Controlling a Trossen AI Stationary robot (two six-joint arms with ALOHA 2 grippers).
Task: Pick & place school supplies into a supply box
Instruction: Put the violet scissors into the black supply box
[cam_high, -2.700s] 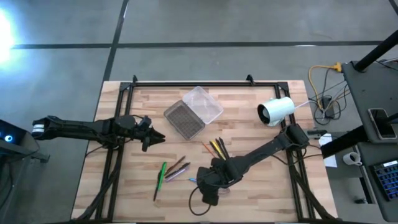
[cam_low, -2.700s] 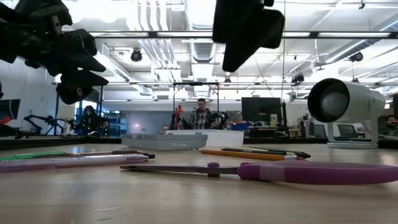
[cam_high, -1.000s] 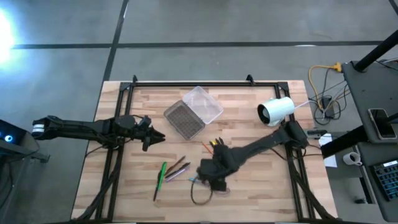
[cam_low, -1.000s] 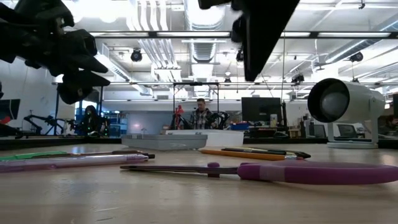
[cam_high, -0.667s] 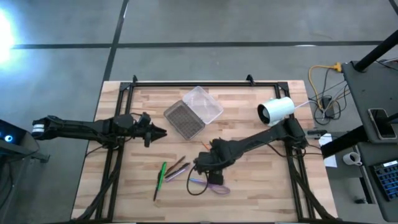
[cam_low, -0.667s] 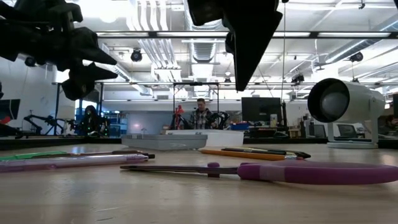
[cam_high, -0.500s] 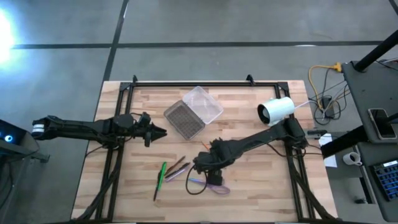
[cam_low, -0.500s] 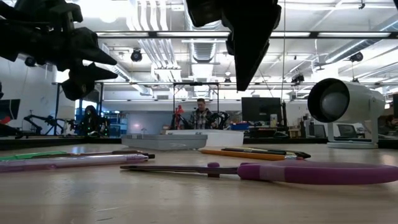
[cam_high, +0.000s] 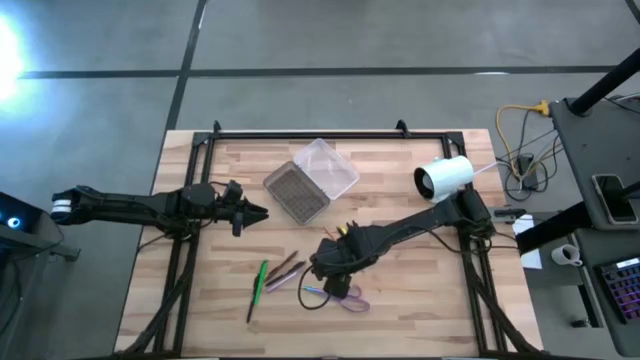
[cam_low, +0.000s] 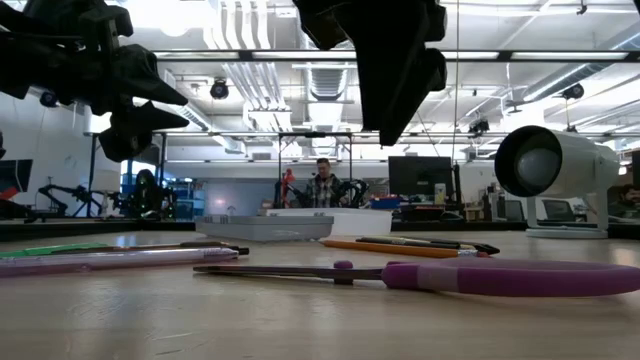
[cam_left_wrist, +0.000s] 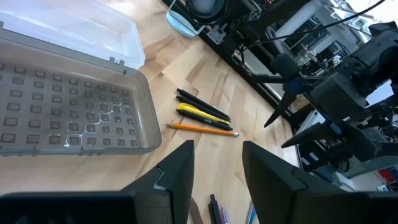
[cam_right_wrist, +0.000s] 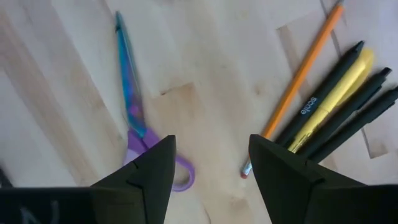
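The supply box (cam_high: 310, 180) lies open at the table's far middle, its grey ribbed half (cam_left_wrist: 68, 106) beside the clear lid (cam_left_wrist: 68, 31). Purple-handled scissors (cam_high: 342, 297) (cam_right_wrist: 134, 118) lie flat near the near edge. An orange pencil (cam_right_wrist: 298, 81), a yellow pen (cam_right_wrist: 336, 93) and dark pens lie side by side. A green pen (cam_high: 260, 280) and a few others (cam_high: 286, 270) lie left of them. My right gripper (cam_high: 325, 262) (cam_right_wrist: 211, 146) hovers open between the scissors and the pencil group. My left gripper (cam_high: 250, 212) (cam_left_wrist: 217, 149) hangs open, left of the box.
A white camera (cam_high: 443, 177) on a round base stands at the table's right, large in the low view (cam_low: 555, 170). A black frame runs along the table's edges (cam_high: 300, 133). Bare wood lies between the box and the pens. A person shows far behind the table (cam_low: 322, 185).
My right gripper has moved from above the scissors toward the table's far side, and the scissors now show uncovered on the table. It has stayed open. My left gripper has turned a little in place. The supplies and the box have not moved.
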